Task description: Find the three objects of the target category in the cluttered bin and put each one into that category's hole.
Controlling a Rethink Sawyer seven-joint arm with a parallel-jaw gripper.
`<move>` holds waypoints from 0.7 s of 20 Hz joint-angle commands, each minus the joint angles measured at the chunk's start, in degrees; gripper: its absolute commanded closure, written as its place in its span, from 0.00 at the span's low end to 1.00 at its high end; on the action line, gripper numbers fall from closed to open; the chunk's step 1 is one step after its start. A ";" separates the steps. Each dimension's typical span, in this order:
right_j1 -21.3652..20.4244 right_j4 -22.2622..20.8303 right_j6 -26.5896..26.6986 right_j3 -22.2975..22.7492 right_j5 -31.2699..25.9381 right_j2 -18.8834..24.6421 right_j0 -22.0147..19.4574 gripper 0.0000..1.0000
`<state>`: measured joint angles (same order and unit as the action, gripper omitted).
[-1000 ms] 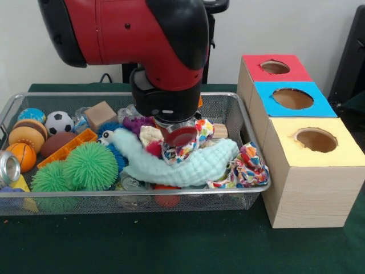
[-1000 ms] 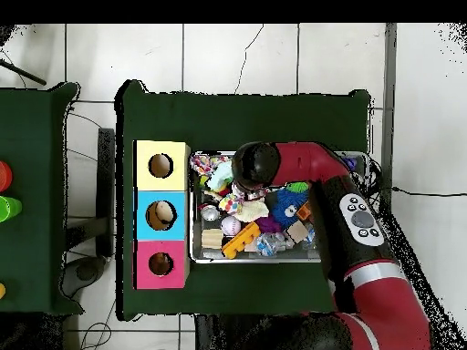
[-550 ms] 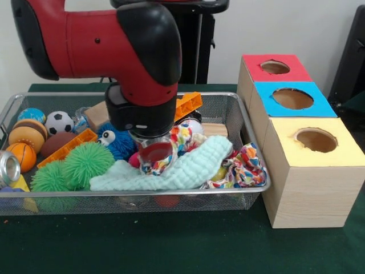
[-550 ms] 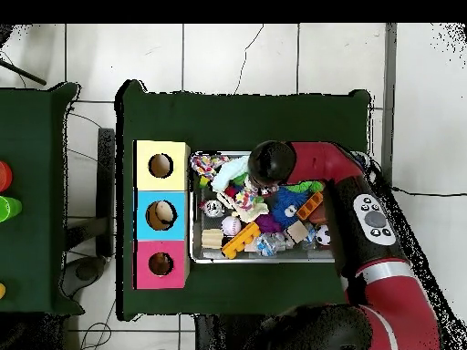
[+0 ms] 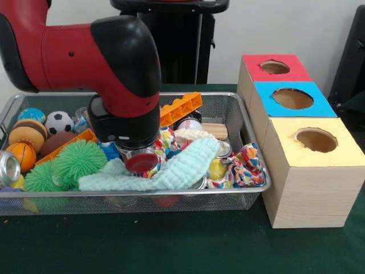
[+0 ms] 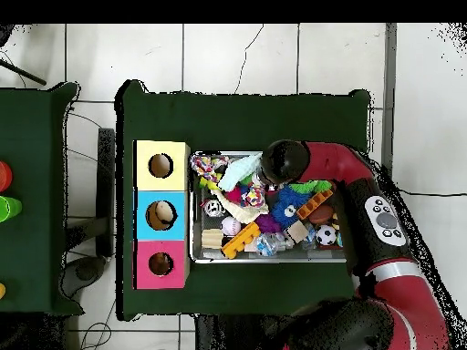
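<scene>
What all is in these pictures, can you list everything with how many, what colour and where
Wire bin: one, silver, on the green table.
Box with three holes: one, tops red, blue, yellow, beside the bin.
Cloth: one, pale mint, draped at the bin's front.
Patterned fabric: two, multicolour, one in the bin corner nearest the box, one mid-bin.
Spiky balls: two, green, front of the bin.
Soccer ball: one, black and white, back of the bin.
Basketball: one, orange, bin's end.
Toy blocks: two, orange, one at the back of the bin, one by the spiky balls.
Arm: one, red and black, reaching down into the bin; gripper visible by the mint cloth.
</scene>
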<state>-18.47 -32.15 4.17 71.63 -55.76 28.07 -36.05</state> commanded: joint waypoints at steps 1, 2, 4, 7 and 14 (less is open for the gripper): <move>6.22 -6.50 13.42 -3.53 2.99 2.92 -2.70 1.00; 6.36 -6.48 13.89 -3.66 2.66 3.21 -3.03 1.00; 6.53 -6.49 14.45 -4.00 2.02 3.64 -3.45 1.00; 6.71 -6.50 15.24 -4.13 1.21 4.28 -3.93 1.00; 6.08 -6.69 19.26 -5.47 -3.00 5.37 -5.09 1.00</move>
<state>-16.47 -32.21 5.63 70.36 -56.50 31.57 -39.31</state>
